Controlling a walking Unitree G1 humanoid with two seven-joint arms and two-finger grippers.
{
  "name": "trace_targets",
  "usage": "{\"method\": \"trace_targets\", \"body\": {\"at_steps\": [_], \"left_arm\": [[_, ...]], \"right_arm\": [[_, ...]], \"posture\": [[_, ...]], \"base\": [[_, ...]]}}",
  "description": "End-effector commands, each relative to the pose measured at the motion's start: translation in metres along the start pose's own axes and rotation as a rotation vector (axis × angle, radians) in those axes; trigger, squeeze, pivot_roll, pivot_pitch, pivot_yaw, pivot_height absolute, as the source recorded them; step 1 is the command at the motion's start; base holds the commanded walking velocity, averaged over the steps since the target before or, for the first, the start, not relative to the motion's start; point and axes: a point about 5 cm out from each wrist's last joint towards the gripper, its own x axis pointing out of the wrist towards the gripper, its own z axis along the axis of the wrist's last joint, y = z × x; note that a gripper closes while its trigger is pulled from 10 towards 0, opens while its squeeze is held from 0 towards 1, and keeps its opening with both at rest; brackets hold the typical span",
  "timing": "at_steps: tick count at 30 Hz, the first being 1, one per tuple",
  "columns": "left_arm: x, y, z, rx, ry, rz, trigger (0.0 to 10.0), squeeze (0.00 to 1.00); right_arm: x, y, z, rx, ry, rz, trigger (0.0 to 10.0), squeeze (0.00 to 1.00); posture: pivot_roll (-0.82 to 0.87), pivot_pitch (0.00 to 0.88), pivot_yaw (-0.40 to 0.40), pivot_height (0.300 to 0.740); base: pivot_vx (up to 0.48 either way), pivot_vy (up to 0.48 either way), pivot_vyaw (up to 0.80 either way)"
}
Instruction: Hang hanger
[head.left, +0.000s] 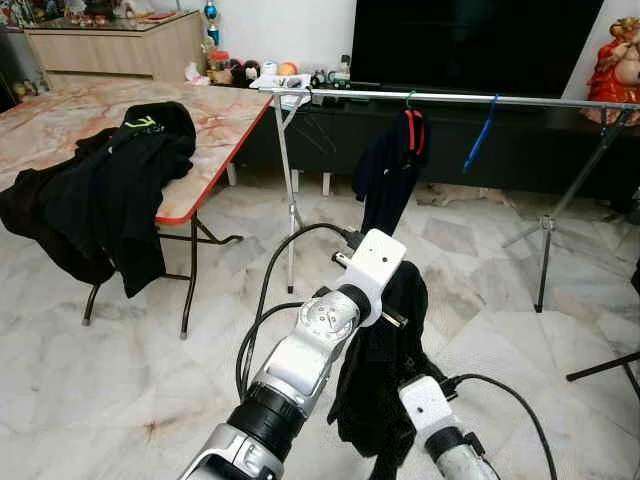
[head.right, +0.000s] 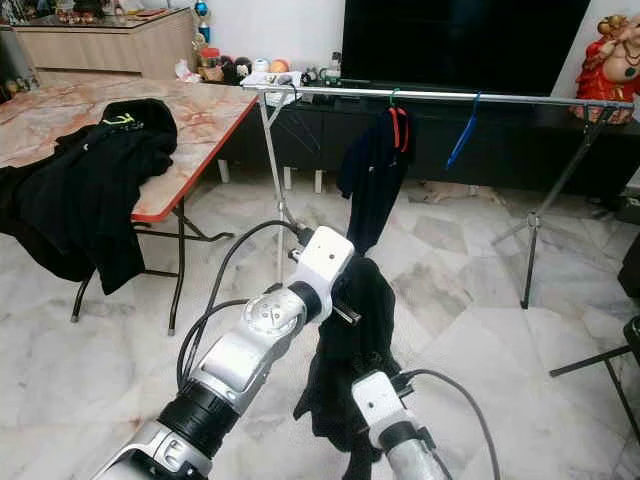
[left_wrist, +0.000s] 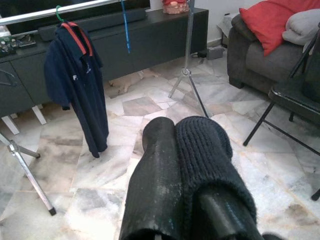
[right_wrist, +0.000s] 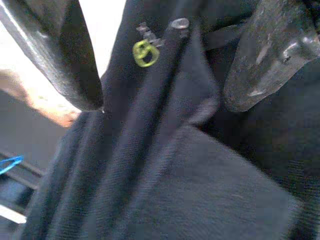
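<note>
A black zip-up garment (head.left: 385, 370) hangs in front of me, below my left wrist (head.left: 372, 265). My left gripper (left_wrist: 177, 130) is shut, and the garment's knit cuff (left_wrist: 205, 150) is wrapped over one finger. My right gripper (right_wrist: 165, 100) is open low against the garment, one finger on each side of the zipper and its yellow-green pull (right_wrist: 145, 52). The hanger under the garment is hidden. Ahead stands a silver clothes rail (head.left: 450, 97). It carries a navy shirt (head.left: 388, 170) on a green hanger and an empty blue hanger (head.left: 480, 135).
A folding table (head.left: 225, 115) at the left holds a heap of black clothes (head.left: 105, 190). The rail's tripod legs (head.left: 545, 240) stand on the marble floor. A dark TV cabinet is behind the rail. A sofa (left_wrist: 265, 45) and a black chair (left_wrist: 295, 100) are to the right.
</note>
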Motion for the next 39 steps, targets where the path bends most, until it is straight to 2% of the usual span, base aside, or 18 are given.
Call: {"method": "trace_targets", "body": {"at_steps": [1,6,16,24,28,34,39], "left_arm": [[0.008,-0.018,0.024,-0.031,-0.076,-0.045,0.0,0.00],[0.008,-0.018,0.027,-0.044,-0.087,-0.053,0.0,0.00],[0.008,-0.019,0.028,-0.056,-0.098,-0.059,0.0,0.00],[0.008,-0.020,0.029,-0.059,-0.103,-0.066,0.0,0.00],[0.008,-0.020,0.029,-0.060,-0.103,-0.070,0.0,0.00],[0.008,-0.021,0.029,-0.060,-0.105,-0.077,0.0,0.00],[0.008,-0.022,0.029,-0.060,-0.106,-0.078,0.0,0.00]], "right_arm": [[0.001,-0.004,-0.001,-0.027,-0.005,-0.032,10.0,0.00],[0.004,-0.012,0.002,-0.044,-0.026,-0.083,10.0,0.00],[0.012,-0.029,0.022,-0.112,-0.165,-0.194,10.0,0.00],[0.016,-0.028,0.030,-0.124,-0.208,-0.175,10.0,0.00],[0.019,-0.025,0.032,-0.086,-0.200,-0.137,10.0,0.00],[0.027,-0.028,0.032,-0.002,-0.143,-0.160,10.0,0.00],[0.031,-0.035,0.036,0.052,-0.145,-0.200,10.0,0.00]], "posture": [[0.07,0.021,-0.014,0.740],[0.06,0.020,-0.012,0.740],[0.06,0.023,-0.008,0.740],[0.06,0.023,-0.007,0.740],[0.06,0.017,-0.009,0.740],[0.07,0.014,-0.009,0.740],[0.07,0.011,-0.010,0.740]], "base": [[0.000,0.000,0.00],[0.000,0.000,0.00],[0.000,0.000,0.00],[0.000,0.000,0.00],[0.000,0.000,0.00],[0.000,0.000,0.00],[0.000,0.000,0.00]]}}
